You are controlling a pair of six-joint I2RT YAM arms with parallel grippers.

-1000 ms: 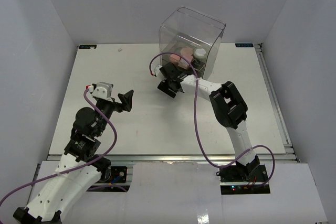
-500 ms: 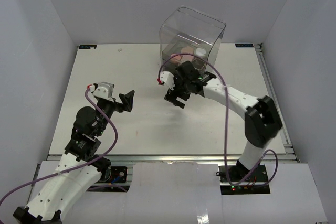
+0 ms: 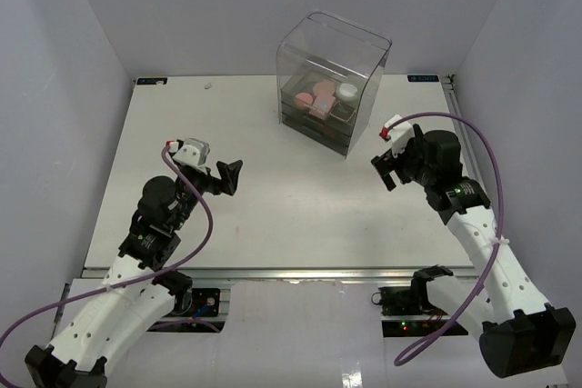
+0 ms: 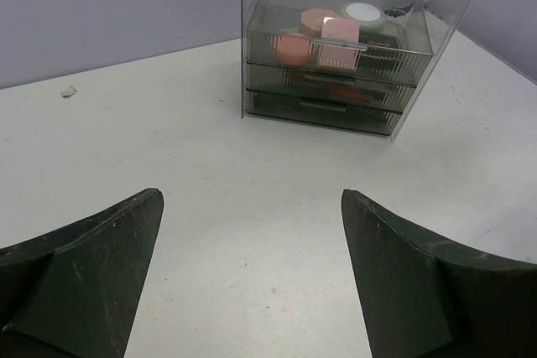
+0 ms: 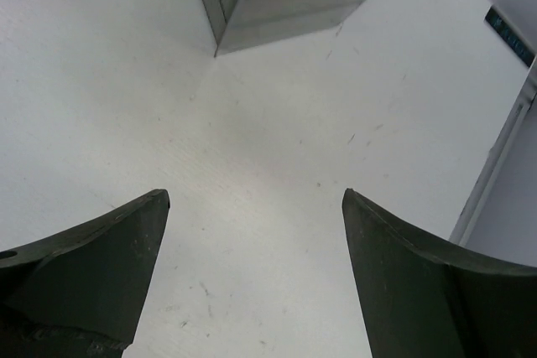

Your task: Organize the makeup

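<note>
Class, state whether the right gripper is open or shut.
Open: the right gripper shows its fingers wide apart, only table between them.

One overhead; both wrist views (low) face box.

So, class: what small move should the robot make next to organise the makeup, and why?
Probably just retreat to a rest pose: the pink compacts and small white round jar sit inside the tall clear plastic box, no makeup shows loose on the white table, and the left gripper and right gripper are open, empty.
</note>
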